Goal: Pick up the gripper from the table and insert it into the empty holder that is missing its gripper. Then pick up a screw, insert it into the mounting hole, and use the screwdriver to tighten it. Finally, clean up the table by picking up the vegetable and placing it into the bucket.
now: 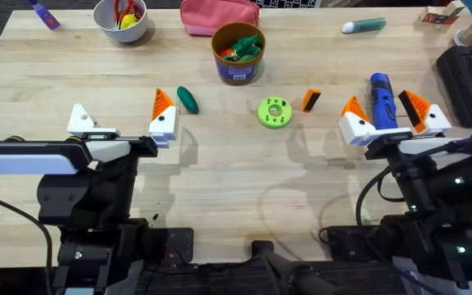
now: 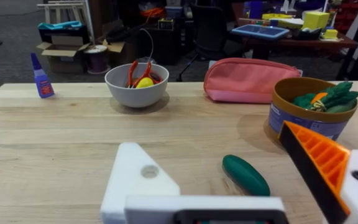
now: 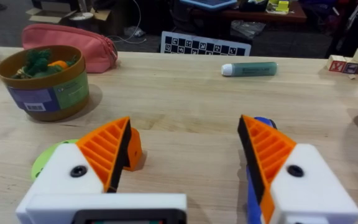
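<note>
The loose gripper (image 1: 311, 100) — a small orange ribbed wedge with 1 black side — is seen lying beside the green disc (image 1: 274, 113). Both grippers' jaws are held apart — left gripper (image 1: 121, 123), right gripper (image 1: 392, 116).

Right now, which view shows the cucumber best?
The left wrist view: the cucumber lies close and whole on the table. Overhead shows it small, beside the left pincer's orange pad.

White mounts, orange ribbed pads (image 3: 107, 151)
</note>
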Robot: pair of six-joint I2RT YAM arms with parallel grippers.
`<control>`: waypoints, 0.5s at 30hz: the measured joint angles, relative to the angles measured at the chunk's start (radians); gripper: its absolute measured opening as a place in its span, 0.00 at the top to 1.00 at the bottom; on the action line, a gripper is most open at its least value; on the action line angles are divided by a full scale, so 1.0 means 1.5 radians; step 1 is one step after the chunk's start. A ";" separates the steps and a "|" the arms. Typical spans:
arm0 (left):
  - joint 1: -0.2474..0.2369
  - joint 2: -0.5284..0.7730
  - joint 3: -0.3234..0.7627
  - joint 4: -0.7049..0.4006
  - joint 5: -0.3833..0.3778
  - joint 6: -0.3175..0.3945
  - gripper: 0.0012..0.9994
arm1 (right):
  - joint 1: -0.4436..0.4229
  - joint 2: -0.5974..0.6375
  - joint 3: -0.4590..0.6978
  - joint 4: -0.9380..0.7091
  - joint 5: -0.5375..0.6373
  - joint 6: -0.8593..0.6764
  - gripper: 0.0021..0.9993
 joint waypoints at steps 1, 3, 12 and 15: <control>0.000 0.000 0.000 0.000 0.000 0.000 0.02 | 0.000 0.000 0.000 0.000 0.000 0.000 0.01; 0.000 0.000 0.000 0.000 0.000 0.000 0.01 | 0.000 0.000 0.000 -0.001 0.000 0.000 0.01; 0.000 0.000 0.000 0.011 0.000 0.000 0.01 | 0.000 0.000 0.000 0.004 -0.001 -0.001 0.01; 0.000 0.000 0.000 0.048 0.000 0.000 0.01 | 0.000 0.001 0.000 0.040 -0.002 -0.001 0.01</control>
